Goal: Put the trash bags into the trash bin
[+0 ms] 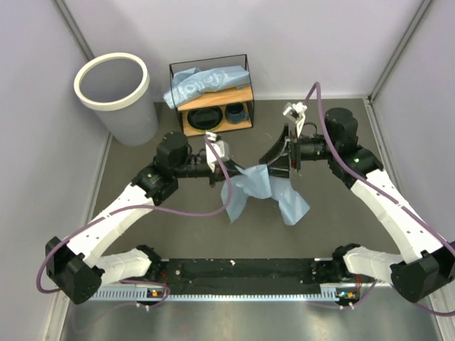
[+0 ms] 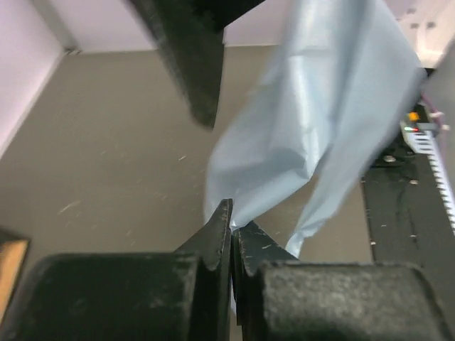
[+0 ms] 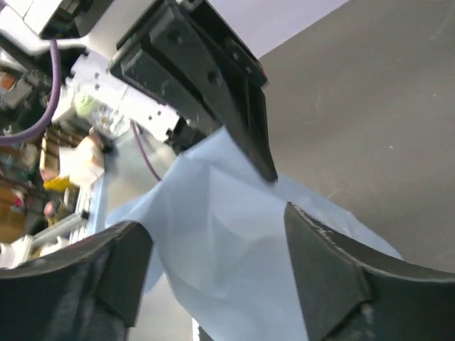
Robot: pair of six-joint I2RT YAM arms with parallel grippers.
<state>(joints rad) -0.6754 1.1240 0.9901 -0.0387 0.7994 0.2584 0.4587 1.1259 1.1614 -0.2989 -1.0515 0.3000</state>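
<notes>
the left gripper (image 2: 233, 222) reaches toward centre, fingers pinching the trash bag (image 1: 256, 186). facing it, the right gripper (image 3: 215, 220) has fingers spread, bag between them.

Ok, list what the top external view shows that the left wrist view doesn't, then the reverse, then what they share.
Top external only: the trash bin at the back left, and a second bag lying on the shelf. Left wrist only: up close, the left claw pinched shut on the edge of the hanging bag. Both: that light-blue bag and the grey table.
</notes>
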